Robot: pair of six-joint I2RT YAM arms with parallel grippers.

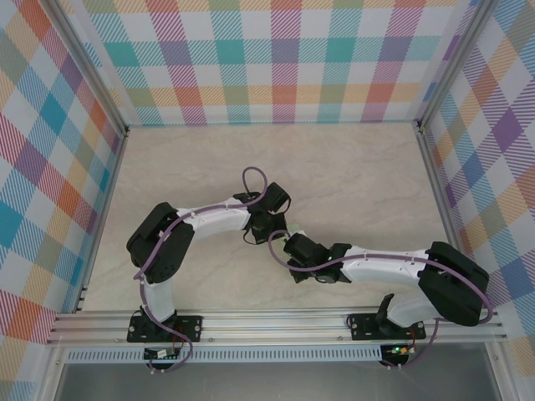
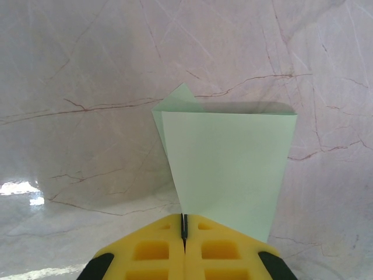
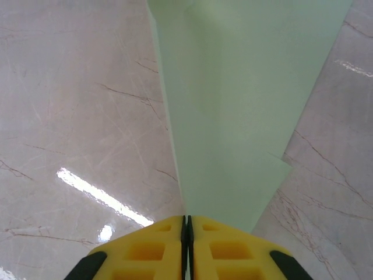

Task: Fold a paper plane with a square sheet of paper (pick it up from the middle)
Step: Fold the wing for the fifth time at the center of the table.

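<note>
A pale, marble-look table top [image 1: 351, 167] with thin reddish veins is boxed in on three sides by walls [image 1: 276, 58] printed in pastel checks. Metal rails [image 1: 276, 322] run along the near edge. Bright streaks of light [image 3: 102, 198] gleam on the glossy surface. Below the rails lies what may be a grey floor [image 1: 276, 380].

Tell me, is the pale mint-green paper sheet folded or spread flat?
Folded. The pale mint-green paper sheet shows overlapping layers, with a flap corner poking out behind its top edge.
</note>
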